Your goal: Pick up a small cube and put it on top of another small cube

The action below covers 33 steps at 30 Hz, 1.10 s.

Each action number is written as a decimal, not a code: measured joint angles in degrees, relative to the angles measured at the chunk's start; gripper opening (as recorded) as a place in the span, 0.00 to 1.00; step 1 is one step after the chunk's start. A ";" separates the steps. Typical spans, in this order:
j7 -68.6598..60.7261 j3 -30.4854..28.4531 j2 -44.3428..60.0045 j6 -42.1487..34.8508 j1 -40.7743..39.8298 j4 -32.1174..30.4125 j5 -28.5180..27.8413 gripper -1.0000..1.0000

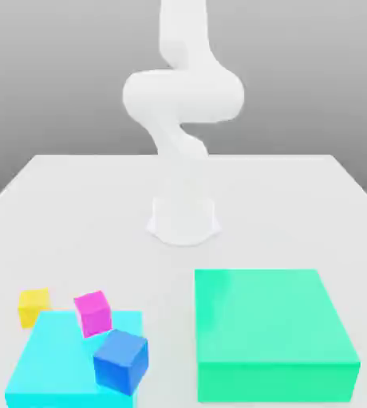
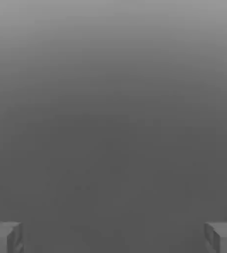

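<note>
Stacking remained undone: the gripper was wide and empty, and away from it sat the small plain yellow cube, with lifting and placing both left.

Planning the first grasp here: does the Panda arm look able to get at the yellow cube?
Probably yes: nothing seems to rest on the yellow cube, and the tool is open, though the cyan block crowds one side.

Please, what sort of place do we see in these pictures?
It looks like a simulated robot workspace, not a real room: a plain white arm stands on a bare pale surface, with flat-coloured blocks such as the green one and a plain grey background.
</note>
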 joint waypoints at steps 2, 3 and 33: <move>-3.24 -2.16 4.35 2.41 -1.02 -1.88 -1.90 0.50; -4.87 -3.30 6.42 3.55 -1.51 -2.78 -2.72 0.50; -66.83 -8.24 60.56 35.50 -25.09 -17.24 23.54 0.00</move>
